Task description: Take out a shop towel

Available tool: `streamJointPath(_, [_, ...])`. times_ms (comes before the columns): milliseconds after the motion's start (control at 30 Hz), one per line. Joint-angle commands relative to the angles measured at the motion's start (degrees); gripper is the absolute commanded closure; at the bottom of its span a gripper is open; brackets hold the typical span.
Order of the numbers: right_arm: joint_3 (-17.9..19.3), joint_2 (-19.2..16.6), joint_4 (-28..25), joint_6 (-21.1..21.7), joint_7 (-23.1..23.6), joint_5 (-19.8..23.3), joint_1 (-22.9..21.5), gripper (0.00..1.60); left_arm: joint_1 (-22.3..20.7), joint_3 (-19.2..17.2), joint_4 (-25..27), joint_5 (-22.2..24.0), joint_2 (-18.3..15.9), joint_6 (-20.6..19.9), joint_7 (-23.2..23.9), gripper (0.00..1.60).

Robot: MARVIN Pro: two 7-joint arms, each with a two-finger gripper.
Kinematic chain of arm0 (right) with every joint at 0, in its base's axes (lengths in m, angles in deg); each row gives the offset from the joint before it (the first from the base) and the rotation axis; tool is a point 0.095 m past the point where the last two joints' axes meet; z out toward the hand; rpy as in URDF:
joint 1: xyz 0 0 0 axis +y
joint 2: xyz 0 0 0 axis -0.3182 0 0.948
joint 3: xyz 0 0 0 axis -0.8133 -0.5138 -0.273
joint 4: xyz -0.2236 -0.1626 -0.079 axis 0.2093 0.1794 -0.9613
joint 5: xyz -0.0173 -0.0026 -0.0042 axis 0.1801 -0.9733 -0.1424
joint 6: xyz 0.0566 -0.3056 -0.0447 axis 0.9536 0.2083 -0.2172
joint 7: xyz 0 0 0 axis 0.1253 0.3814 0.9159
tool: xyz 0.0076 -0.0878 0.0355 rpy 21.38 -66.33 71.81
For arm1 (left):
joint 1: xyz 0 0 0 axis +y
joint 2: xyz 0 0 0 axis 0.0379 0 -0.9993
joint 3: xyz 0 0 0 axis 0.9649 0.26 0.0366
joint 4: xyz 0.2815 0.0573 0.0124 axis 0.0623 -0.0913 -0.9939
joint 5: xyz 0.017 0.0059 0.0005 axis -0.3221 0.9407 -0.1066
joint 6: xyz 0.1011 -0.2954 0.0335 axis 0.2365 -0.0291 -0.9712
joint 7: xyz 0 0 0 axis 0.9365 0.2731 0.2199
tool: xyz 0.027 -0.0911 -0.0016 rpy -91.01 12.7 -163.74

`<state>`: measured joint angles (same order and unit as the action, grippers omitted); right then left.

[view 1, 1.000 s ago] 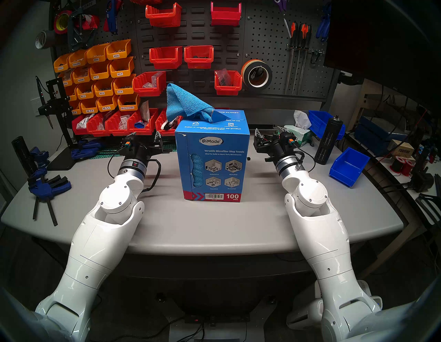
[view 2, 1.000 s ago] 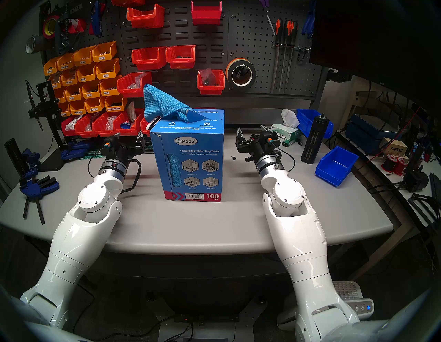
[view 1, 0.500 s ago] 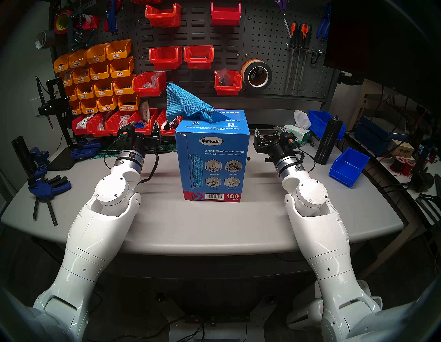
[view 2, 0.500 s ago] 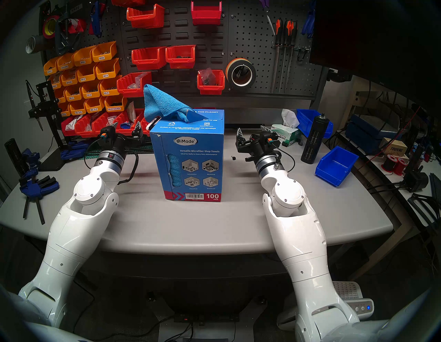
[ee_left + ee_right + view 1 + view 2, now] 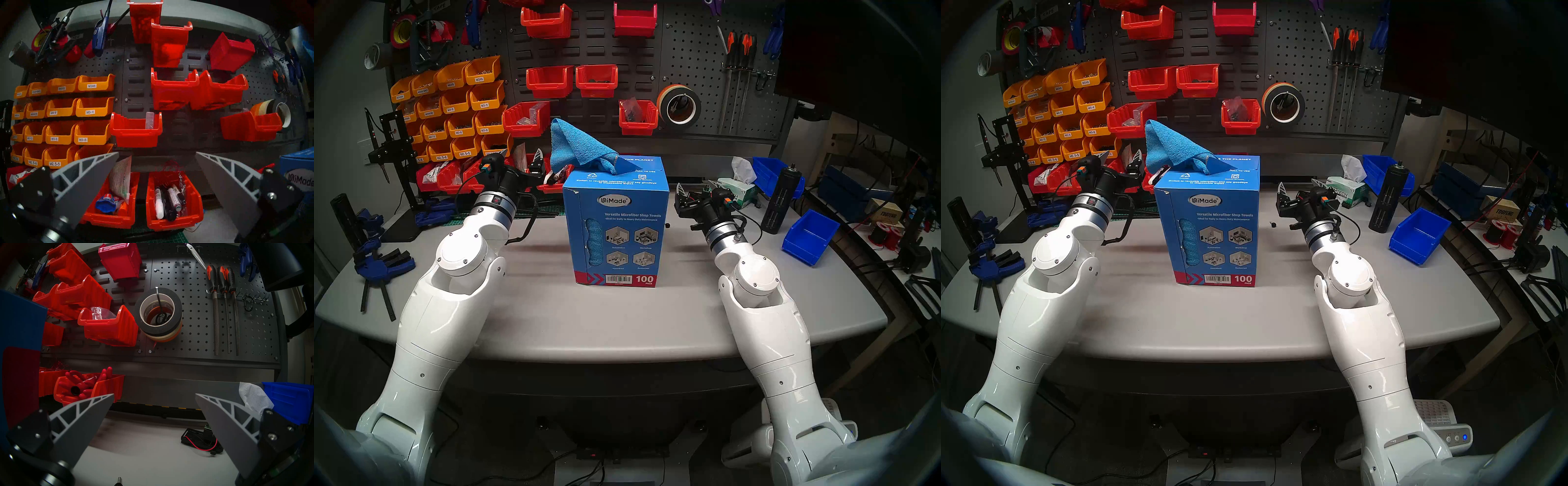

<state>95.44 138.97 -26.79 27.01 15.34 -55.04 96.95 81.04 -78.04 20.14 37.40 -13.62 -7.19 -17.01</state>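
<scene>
Shop towel clear above box rim

That bright blue waffle-weave microfiber cloth, just right of the left gripper's matt grey plastic fingers, looks soft and nubby. Below it, the tall blue printed cardboard box has a slight sheen. Glossy red plastic bins hang ahead on matt dark perforated metal.

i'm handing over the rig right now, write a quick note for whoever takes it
Left gripper: open, empty, raised beside the box's top, left of the towel.
Right gripper: open, empty, at the box's right, lower.
Shop towel: sticks up from the slot in the box top, untouched. Box stands mid-table.
Done: nothing pulled yet.
Left: grip the towel, pull it free.
</scene>
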Motion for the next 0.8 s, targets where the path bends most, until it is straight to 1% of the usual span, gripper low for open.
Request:
streamJointPath(0, [0.08, 0.06, -1.97, -0.45, 0.08, -0.03, -1.46, 0.00, -0.81, -3.26, 5.34, 4.20, -2.39, -1.15, 3.85, 0.00])
streamJointPath(33, [0.08, 0.06, -1.95, -0.46, 0.08, -0.03, -1.47, 0.00, -0.59, -4.02, 5.77, 5.68, -2.62, -0.95, 5.18, 0.00])
streamJointPath(167, [0.08, 0.07, -1.96, -0.46, 0.09, -0.03, -1.47, 0.00, -0.39, -6.09, 6.18, 8.58, -3.89, -1.57, 8.19, 0.00])
streamJointPath(400, [0.09, 0.06, -2.01, -0.43, 0.08, -0.04, -1.45, 0.00, -1.13, -9.14, 4.71, 16.24, -5.16, -4.64, 14.44, 0.00])
streamJointPath(533, [0.09, 0.06, -2.01, -0.44, 0.08, -0.04, -1.46, 0.00, -1.44, -11.04, 3.86, 21.26, -6.25, -7.87, 18.39, 0.00])
streamJointPath(567, [0.08, 0.06, -2.00, -0.44, 0.08, -0.04, -1.46, 0.00, -1.52, -12.22, 3.29, 24.04, -6.73, -9.95, 20.25, 0.00])
streamJointPath(767, [0.08, 0.06, -1.97, -0.45, 0.08, -0.03, -1.46, 0.00, -1.80, -15.13, 1.12, 30.16, -8.81, -14.21, 26.52, 0.00])
